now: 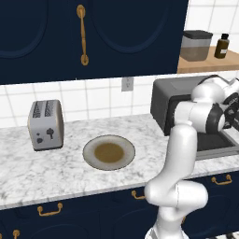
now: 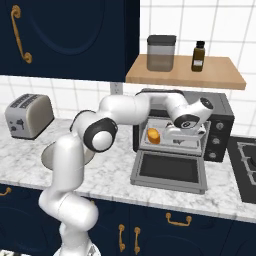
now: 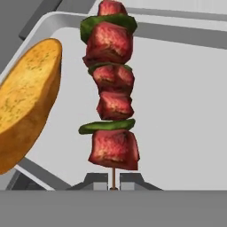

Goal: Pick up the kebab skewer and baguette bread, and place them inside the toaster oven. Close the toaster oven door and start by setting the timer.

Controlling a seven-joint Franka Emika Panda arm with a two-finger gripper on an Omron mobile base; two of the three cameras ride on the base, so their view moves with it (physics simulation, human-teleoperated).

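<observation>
Gripper (image 3: 113,181) clamps the kebab skewer (image 3: 111,93) beside the baguette bread (image 3: 27,102) over the toaster oven (image 2: 220,117) tray (image 3: 186,111).

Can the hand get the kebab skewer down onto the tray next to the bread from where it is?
Probably yes. The hand, shut on the kebab skewer, is already inside the open toaster oven; bare tray lies beside the baguette bread.

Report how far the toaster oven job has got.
Done: the baguette bread already lies inside the toaster oven, on its tray. In hand: the gripper is shut on the kebab skewer, held over that tray inside the oven, not yet released. Left: set the skewer down, withdraw, close the toaster oven door, which hangs open and flat, then set the timer.
</observation>
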